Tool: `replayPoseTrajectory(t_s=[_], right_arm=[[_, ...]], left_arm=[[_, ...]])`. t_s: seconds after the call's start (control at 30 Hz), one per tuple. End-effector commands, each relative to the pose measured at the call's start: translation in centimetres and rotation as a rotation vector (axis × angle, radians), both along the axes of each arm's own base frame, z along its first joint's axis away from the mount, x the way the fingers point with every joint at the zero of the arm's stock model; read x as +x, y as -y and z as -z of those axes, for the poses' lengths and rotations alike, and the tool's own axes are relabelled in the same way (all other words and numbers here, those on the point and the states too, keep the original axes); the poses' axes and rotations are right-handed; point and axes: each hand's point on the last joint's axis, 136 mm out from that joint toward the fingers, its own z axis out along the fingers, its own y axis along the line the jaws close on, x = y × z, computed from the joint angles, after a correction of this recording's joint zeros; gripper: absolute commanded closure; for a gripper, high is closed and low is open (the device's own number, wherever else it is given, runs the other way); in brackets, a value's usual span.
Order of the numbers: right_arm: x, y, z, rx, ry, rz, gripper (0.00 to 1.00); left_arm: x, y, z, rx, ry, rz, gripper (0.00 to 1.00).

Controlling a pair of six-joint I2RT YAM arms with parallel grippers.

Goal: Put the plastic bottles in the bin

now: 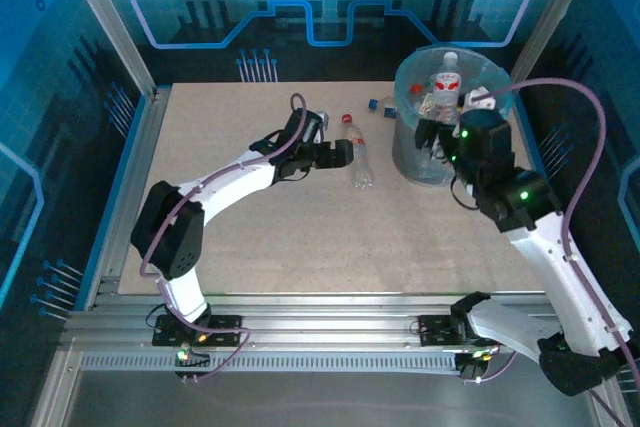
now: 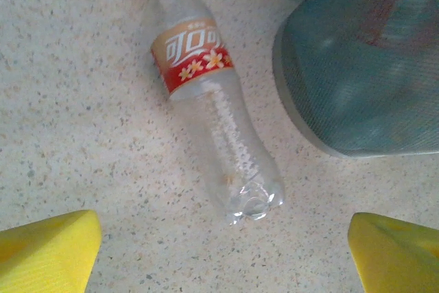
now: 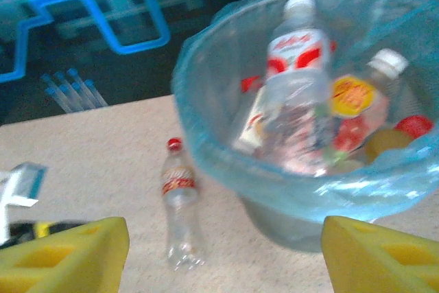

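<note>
One plastic bottle (image 1: 358, 153) lies on its side on the table, clear, with a red cap and a red-and-tan label. In the left wrist view this bottle (image 2: 212, 101) has its base toward my left gripper (image 2: 219, 259). That gripper is open, its yellow fingers (image 2: 48, 255) wide apart, a short way from the base and touching nothing. The left gripper (image 1: 343, 154) sits just left of the bottle. The bin (image 1: 450, 112), lined with a light-blue bag, holds several bottles (image 3: 298, 80). My right gripper (image 3: 223, 259) is open and empty at the bin's near side (image 1: 435, 137).
A second plastic bottle, with a blue cap and label (image 1: 378, 105), lies on the table behind the first, left of the bin (image 2: 363, 66). A metal frame (image 1: 140, 137) borders the table on the left and at the front. Open tabletop (image 1: 300, 237) stretches in front of the bottle.
</note>
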Motion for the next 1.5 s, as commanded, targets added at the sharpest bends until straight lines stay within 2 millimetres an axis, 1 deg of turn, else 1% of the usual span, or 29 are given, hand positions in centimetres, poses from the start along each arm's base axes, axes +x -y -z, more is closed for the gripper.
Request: replayPoseTrajectory(t_s=[0.0,0.13,0.3,0.37,0.47,0.6,0.7,0.77,0.87,0.9,1.07,1.2,1.33,1.4,1.47], right_arm=[[-0.8,-1.7,-0.4,0.028,0.073,-0.016,0.25],[-2.4,-3.2,0.6,-0.005,0.074,-0.066,0.25],[-4.4,-3.9,0.1,-0.029,0.118,-0.11,0.25],[-5.2,-3.7,0.1,-0.04,0.121,-0.123,0.25],[-6.4,-2.9,-0.2,-0.048,0.136,-0.126,0.25],[-7.2,-2.1,-1.0,-0.056,0.181,-0.131,0.25],[-7.2,-1.9,-1.6,-0.089,0.198,-0.138,0.25],[-7.2,-2.0,-1.7,-0.109,0.193,-0.145,0.25],[-7.2,-2.0,-1.7,-0.11,0.196,-0.146,0.25],[-7.1,-2.0,-1.7,-0.104,0.201,-0.144,0.25],[-6.9,-2.5,-1.9,-0.11,0.203,-0.157,0.24],[-6.6,-2.7,-2.2,-0.134,0.207,-0.158,0.25],[-6.5,-3.0,-2.6,-0.132,0.213,-0.169,0.25],[-6.4,-3.2,-2.6,-0.133,0.211,-0.172,0.25],[-6.3,-3.3,-2.6,-0.133,0.204,-0.174,0.25]], left_arm=[[0.1,1.1,0.3,0.002,-0.04,-0.007,0.06],[0.2,2.5,1.1,0.048,-0.065,0.003,0.05],[0.4,4.2,1.9,0.068,-0.078,0.019,0.04],[0.5,4.5,2.2,0.068,-0.087,0.014,0.04],[0.6,4.9,2.4,0.05,-0.109,-0.009,0.03],[0.4,5.8,2.5,0.083,-0.116,-0.008,0.02],[0.5,5.6,3.6,0.119,-0.133,-0.024,0.01],[0.9,6.0,4.1,0.115,-0.143,-0.023,0.01],[1.9,6.9,4.8,0.148,-0.156,0.007,0.01],[2.3,7.1,5.4,0.168,-0.165,0.011,0.01],[4.1,7.2,7.1,0.21,-0.175,0.003,0.02],[4.9,6.2,9.4,0.215,-0.22,-0.029,0.06],[5.3,5.4,11.1,0.247,-0.229,-0.033,0.1],[5.4,5.2,12.0,0.244,-0.253,-0.029,0.15],[5.4,5.0,12.5,0.242,-0.27,-0.028,0.22]])
